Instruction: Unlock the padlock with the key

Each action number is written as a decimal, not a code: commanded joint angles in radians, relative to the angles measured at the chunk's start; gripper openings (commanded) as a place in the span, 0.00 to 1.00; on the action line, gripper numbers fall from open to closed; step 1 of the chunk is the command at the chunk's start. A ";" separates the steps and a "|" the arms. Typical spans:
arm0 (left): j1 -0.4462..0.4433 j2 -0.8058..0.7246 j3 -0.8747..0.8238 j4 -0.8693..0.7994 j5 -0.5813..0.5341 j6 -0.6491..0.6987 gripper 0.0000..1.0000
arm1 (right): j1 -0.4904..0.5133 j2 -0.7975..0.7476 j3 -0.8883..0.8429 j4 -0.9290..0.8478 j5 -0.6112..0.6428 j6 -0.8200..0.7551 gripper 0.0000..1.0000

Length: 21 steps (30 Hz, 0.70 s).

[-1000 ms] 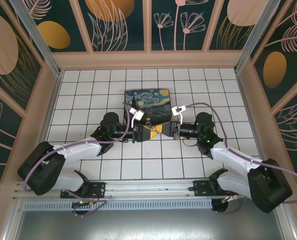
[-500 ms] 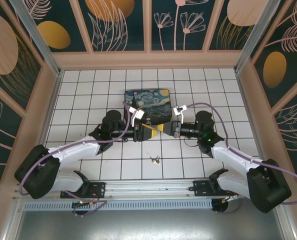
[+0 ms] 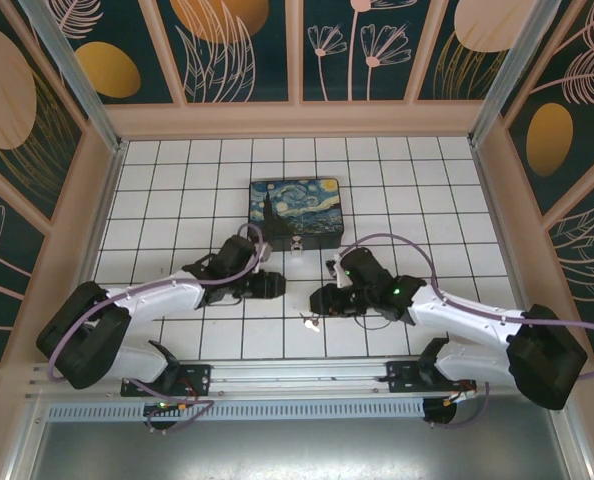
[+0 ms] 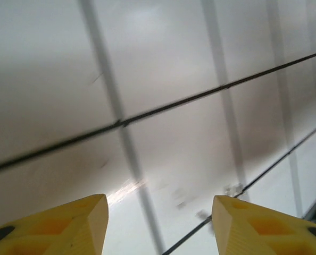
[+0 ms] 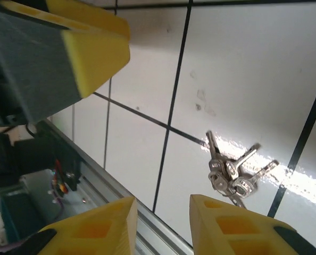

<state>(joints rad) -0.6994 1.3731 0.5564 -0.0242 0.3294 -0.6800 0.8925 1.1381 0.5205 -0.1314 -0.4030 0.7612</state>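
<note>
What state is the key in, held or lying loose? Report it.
Lying loose: the key lies flat on the white tiles, just near-side of the right gripper's parted, empty fingers.

Key [image 3: 310, 322] lies on table [image 3: 177, 180], just near-side of my R gripper [image 3: 317, 300]. Padlock [image 3: 297, 243] sits at box's [image 3: 297, 205] near edge. My L gripper [image 3: 273, 287] is left of R.

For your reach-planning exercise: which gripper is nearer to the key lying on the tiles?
Right. The right gripper is just beyond the key; the left gripper is farther off, beyond and left of it.
</note>
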 commanded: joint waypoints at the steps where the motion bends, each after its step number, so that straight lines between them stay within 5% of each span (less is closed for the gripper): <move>1: -0.001 -0.030 -0.029 -0.001 -0.039 -0.083 0.55 | 0.032 0.052 0.015 -0.052 0.108 -0.042 0.33; 21: 0.004 -0.064 -0.082 0.043 -0.054 -0.112 0.57 | 0.167 0.357 0.234 -0.166 0.282 -0.213 0.38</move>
<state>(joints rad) -0.6991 1.3270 0.4744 0.0154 0.2970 -0.7910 1.0435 1.4708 0.7204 -0.2443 -0.1707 0.5808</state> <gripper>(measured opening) 0.565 0.379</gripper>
